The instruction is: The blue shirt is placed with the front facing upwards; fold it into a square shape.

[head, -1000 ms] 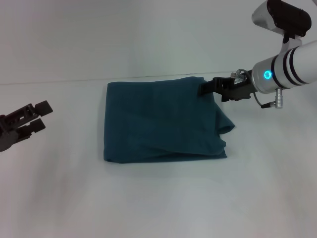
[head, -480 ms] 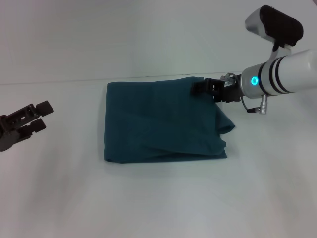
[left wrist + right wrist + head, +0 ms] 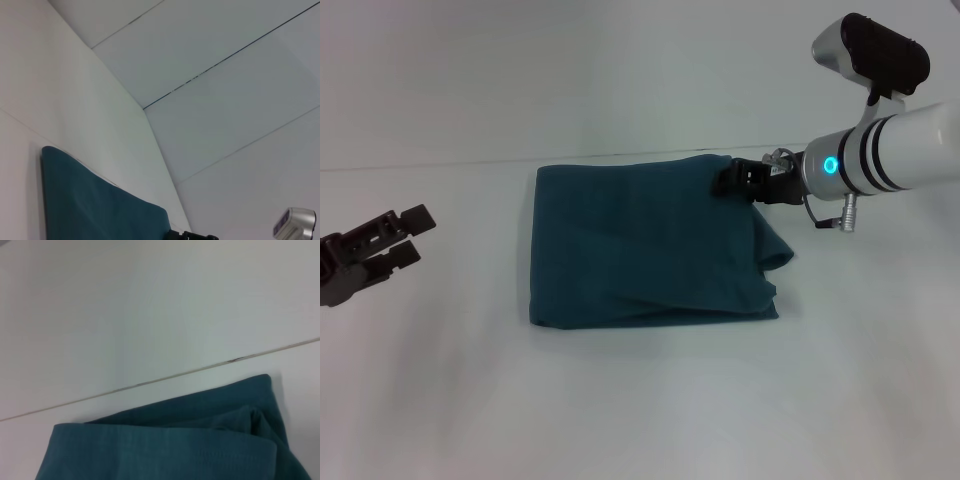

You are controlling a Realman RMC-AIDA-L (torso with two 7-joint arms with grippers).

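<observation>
dark teal-blue cotton shirt (image 3: pixel 645 245) folded into a rough rectangle, lying flat mid white tabletop (image 3: pixel 640 400), print hidden; right edge lumpy, with a loose fold bulging out. right gripper (image 3: pixel 730 180) at the shirt's far right corner, black fingers touching the cloth; cannot tell whether pinching it. left gripper (image 3: pixel 405 237) raised at the tabletop's left edge, well apart from the shirt, fingers slightly parted, holding nothing.
</observation>
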